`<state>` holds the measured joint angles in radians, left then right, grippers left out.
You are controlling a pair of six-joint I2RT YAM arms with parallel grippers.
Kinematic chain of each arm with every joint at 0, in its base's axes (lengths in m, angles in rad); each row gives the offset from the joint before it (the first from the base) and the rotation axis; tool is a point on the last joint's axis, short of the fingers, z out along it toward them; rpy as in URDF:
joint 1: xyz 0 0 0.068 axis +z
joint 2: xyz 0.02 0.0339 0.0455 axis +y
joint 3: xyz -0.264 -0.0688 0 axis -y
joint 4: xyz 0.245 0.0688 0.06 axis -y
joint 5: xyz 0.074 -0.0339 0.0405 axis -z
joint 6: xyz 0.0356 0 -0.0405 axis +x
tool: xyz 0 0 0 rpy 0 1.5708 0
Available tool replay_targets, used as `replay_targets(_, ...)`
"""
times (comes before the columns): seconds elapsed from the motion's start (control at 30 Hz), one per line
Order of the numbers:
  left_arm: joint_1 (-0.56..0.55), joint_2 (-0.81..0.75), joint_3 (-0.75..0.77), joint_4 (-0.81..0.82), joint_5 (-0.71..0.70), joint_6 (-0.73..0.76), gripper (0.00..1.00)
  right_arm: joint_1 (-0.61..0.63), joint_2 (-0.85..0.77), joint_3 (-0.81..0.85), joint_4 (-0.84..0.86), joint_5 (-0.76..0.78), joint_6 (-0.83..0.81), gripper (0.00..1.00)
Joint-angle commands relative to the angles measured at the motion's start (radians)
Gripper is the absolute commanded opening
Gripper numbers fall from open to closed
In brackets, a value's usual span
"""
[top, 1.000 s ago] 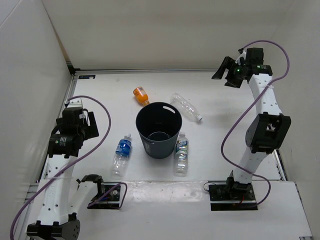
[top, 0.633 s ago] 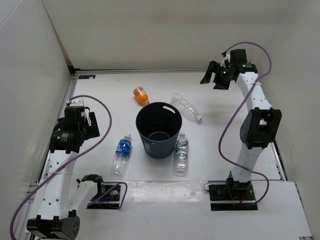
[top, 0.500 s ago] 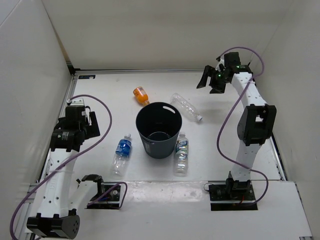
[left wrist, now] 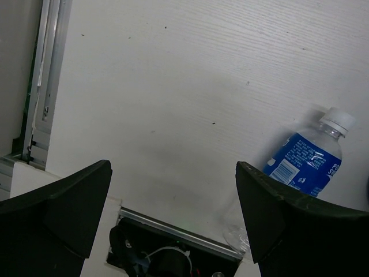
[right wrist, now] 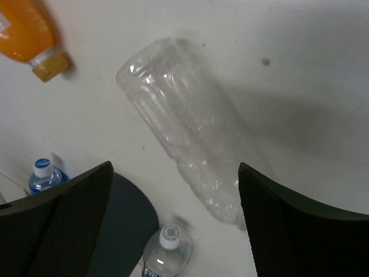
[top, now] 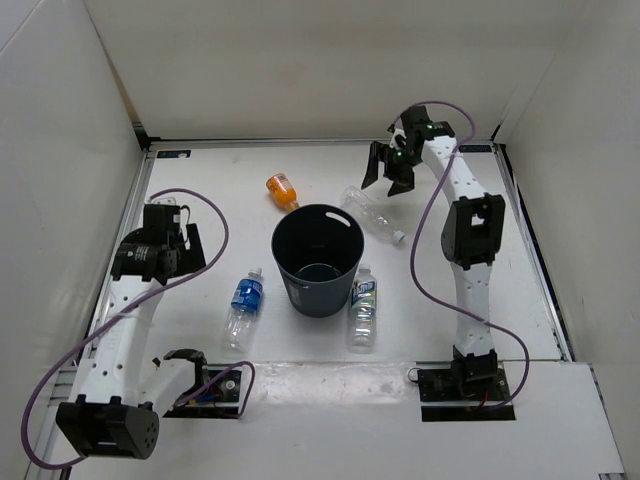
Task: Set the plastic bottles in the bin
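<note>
Right gripper (top: 385, 170) gapes, empty, above the clear unlabelled bottle (right wrist: 184, 133), which lies beside the bin (top: 300, 295), seemingly clear of its rim. Left gripper (left wrist: 173, 167), spread too, hangs near the blue-labelled bottle (left wrist: 305, 161); the orange bottle (top: 282, 190) lies close.

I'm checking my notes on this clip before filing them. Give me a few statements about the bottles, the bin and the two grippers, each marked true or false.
1. The bin has no bottle in it. True.
2. The orange bottle stands upright. False: it lies on its side on the table.
3. The right gripper is open above the clear unlabelled bottle. True.
4. The left gripper holds the blue-labelled bottle. False: the gripper is open and empty, and that bottle lies on the table apart from it.
</note>
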<state>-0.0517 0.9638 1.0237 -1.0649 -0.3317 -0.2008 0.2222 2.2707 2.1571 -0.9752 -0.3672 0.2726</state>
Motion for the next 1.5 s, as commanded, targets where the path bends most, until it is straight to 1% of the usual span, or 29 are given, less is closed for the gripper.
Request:
replay_targets(0.0, -0.005, 0.009, 0.004, 0.022, 0.008, -0.023, 0.99, -0.003, 0.127, 0.212, -0.235, -0.001, -0.062, 0.9)
replay_targets(0.1, -0.007, 0.027, 0.001, 0.026, 0.007, -0.02, 0.99, 0.003, 0.115, 0.179, -0.188, 0.063, -0.061, 0.9)
replay_targets(0.27, -0.008, 0.064, -0.001, 0.045, 0.02, -0.019, 0.99, 0.011, 0.142, 0.193, -0.204, 0.111, -0.124, 0.9)
replay_targets(0.4, -0.007, 0.088, 0.009, 0.056, 0.022, -0.012, 0.99, 0.022, 0.158, 0.184, -0.206, 0.071, -0.13, 0.9)
replay_targets(0.7, -0.007, 0.112, 0.016, 0.06, 0.022, 0.014, 0.99, 0.072, 0.2, 0.173, -0.204, 0.065, -0.11, 0.9)
replay_targets(0.9, -0.008, 0.113, 0.01, 0.068, 0.02, 0.034, 0.99, 0.071, 0.242, 0.185, -0.26, 0.112, -0.093, 0.9)
replay_targets(1.0, -0.008, 0.112, 0.007, 0.066, 0.019, 0.04, 0.99, 0.068, 0.254, 0.181, -0.276, 0.125, -0.093, 0.83)
replay_targets(1.03, -0.008, 0.11, 0.006, 0.066, 0.016, 0.04, 0.99, 0.066, 0.259, 0.187, -0.281, 0.125, -0.093, 0.76)
replay_targets(1.07, -0.008, 0.107, 0.004, 0.068, 0.016, 0.04, 0.99, 0.068, 0.265, 0.191, -0.284, 0.123, -0.098, 0.73)
replay_targets(1.1, -0.007, 0.11, 0.006, 0.066, 0.017, 0.038, 0.99, 0.069, 0.265, 0.191, -0.289, 0.123, -0.096, 0.73)
replay_targets(1.23, -0.008, 0.108, 0.007, 0.069, 0.011, 0.043, 0.99, 0.068, 0.271, 0.208, -0.296, 0.12, -0.093, 0.54)
replay_targets(1.27, -0.008, 0.107, 0.006, 0.069, 0.011, 0.043, 0.99, 0.063, 0.273, 0.207, -0.298, 0.113, -0.09, 0.39)
replay_targets(1.3, -0.008, 0.105, 0.006, 0.074, 0.011, 0.043, 0.99, 0.06, 0.273, 0.21, -0.296, 0.113, -0.09, 0.34)
replay_targets(1.33, -0.007, 0.11, 0.004, 0.072, 0.008, 0.043, 0.99, 0.052, 0.271, 0.214, -0.296, 0.111, -0.09, 0.34)
replay_targets(1.37, -0.008, 0.11, 0.004, 0.077, 0.007, 0.043, 0.99, 0.048, 0.27, 0.225, -0.299, 0.109, -0.087, 0.28)
replay_targets(1.43, -0.008, 0.112, 0.007, 0.08, 0.005, 0.041, 0.99, 0.032, 0.265, 0.244, -0.304, 0.091, -0.079, 0.22)
replay_targets(1.47, -0.007, 0.112, 0.007, 0.083, 0.005, 0.04, 0.99, 0.019, 0.251, 0.282, -0.304, 0.082, -0.067, 0.15)
